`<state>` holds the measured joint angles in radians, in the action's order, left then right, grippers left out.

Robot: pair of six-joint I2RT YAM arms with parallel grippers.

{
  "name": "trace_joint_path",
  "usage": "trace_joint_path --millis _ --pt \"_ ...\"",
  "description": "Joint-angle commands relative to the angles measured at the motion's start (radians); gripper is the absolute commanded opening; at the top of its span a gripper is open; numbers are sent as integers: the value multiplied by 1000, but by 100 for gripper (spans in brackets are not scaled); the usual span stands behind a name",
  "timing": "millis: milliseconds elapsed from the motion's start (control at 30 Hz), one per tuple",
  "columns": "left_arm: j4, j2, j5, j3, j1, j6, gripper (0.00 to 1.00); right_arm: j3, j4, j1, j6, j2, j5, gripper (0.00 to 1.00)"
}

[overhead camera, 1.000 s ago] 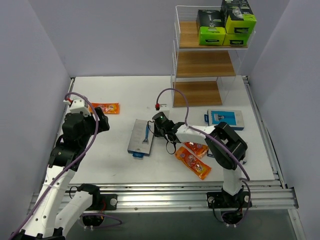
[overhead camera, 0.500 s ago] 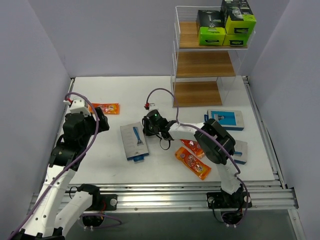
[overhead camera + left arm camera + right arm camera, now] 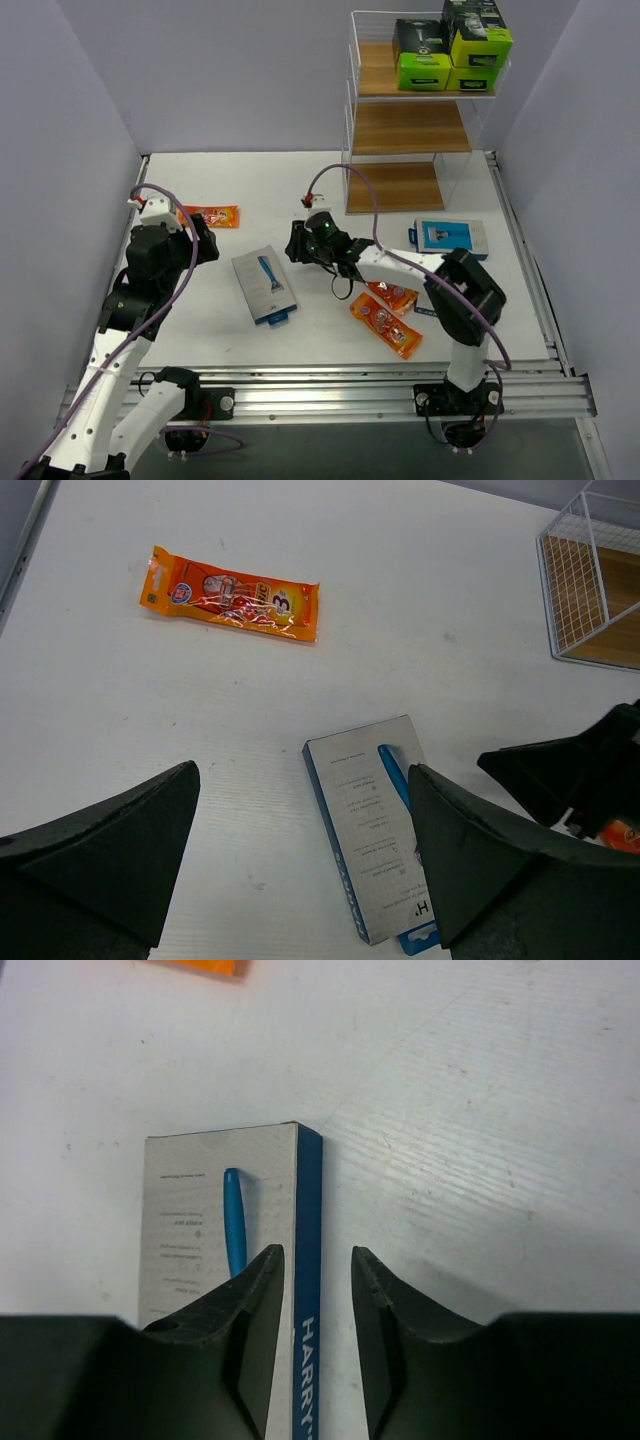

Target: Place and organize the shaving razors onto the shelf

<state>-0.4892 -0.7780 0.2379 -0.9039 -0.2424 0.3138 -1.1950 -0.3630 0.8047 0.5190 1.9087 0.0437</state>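
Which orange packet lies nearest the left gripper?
The lone packet at far left, just beyond the left gripper; the other two lie together mid-right.

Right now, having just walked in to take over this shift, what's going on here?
The right gripper reaches across the table, jaws narrowly apart beside the grey razor card, holding nothing. The left gripper hovers open nearby. Only the black-and-lime boxes are on the shelf, on its top tier. Two more cards and three orange packets lie on the table.
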Motion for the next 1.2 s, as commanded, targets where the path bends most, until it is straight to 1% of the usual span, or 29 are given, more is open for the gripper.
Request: trace_joint_path --millis 0,33,67,100,133,167,200,267,300,367,400,533,633,700,733,833,1033,1167 --pt "35 13 -6 -10 2 -2 94 110 13 -2 94 -186 -120 31" --pt "38 16 -14 -9 3 -7 95 145 7 1 117 -210 -136 31" --pt "40 20 -18 -7 5 -8 100 214 -17 8 160 -258 -136 32" --pt "43 23 -22 -7 6 -12 93 250 -33 14 183 -281 -136 32" --pt "44 25 -25 -6 6 -12 91 279 -42 24 205 -299 -142 32" --pt "44 25 -22 -4 9 -12 91 305 -48 36 257 -318 -156 32" --pt "41 23 -20 -6 9 -10 92 354 -48 72 291 -351 -180 32" --pt "37 19 -15 -10 11 -7 94 394 -69 126 344 -373 -243 33" --pt "35 17 -12 -10 12 -5 96 425 -71 186 405 -390 -272 34" --pt "32 13 -8 -13 14 -5 96 454 -103 237 462 -405 -310 36" --pt "32 16 -8 -12 15 -5 96 489 -116 270 520 -415 -323 37" --pt "32 22 -11 -12 17 -5 97 563 -191 345 628 -458 -392 37" --pt "32 28 -14 -10 15 -2 97 565 -189 396 667 -451 -429 38" --pt "31 31 -17 -10 15 -2 97 565 -201 412 690 -432 -426 39" --pt "31 32 -20 -10 15 1 98 566 -233 419 717 -422 -418 39" --pt "31 39 -22 -9 12 1 97 574 -295 430 736 -383 -398 39" --pt "32 55 -32 -9 6 1 95 543 -346 439 765 -297 -364 39" --pt "21 56 -6 -12 -6 -5 94 528 -370 439 777 -240 -344 40"
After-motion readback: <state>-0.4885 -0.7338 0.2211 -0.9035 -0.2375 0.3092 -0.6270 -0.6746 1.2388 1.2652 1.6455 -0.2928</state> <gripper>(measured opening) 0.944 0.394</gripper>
